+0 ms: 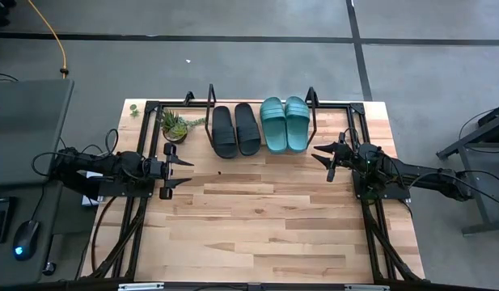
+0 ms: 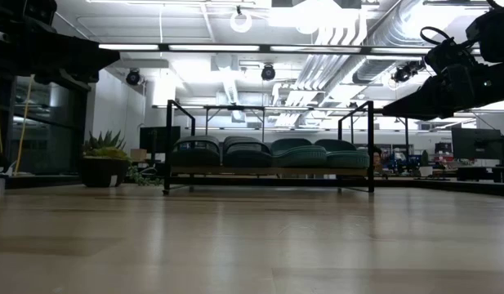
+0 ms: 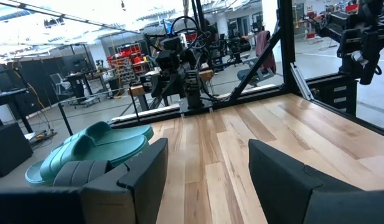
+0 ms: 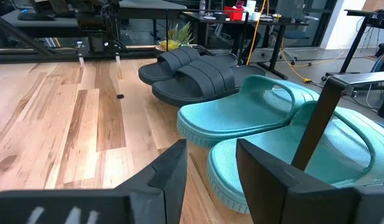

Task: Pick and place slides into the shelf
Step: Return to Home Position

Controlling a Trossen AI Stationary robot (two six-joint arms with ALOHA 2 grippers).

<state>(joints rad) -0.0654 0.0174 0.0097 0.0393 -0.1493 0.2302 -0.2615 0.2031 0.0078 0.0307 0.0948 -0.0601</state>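
All the slides lie sole-down, side by side, on the shelf (image 2: 268, 173) at the table's far edge. The two black slides (image 1: 235, 129) are on the left and the two teal slides (image 1: 284, 124) on the right, between the black wire end frames (image 1: 312, 101). My left gripper (image 1: 187, 171) is open and hovers over the table, left of and nearer than the shelf. My right gripper (image 1: 323, 160) is also open, just right of and nearer than the teal pair (image 4: 260, 118). Neither gripper holds anything.
A small potted plant (image 1: 175, 125) stands just left of the shelf. Black frame rails (image 1: 370, 218) run along the table's left and right sides. Bare wooden tabletop (image 1: 257, 226) stretches from the shelf to the near edge. A shelf frame bar (image 4: 313, 124) stands close to my right gripper's fingers.
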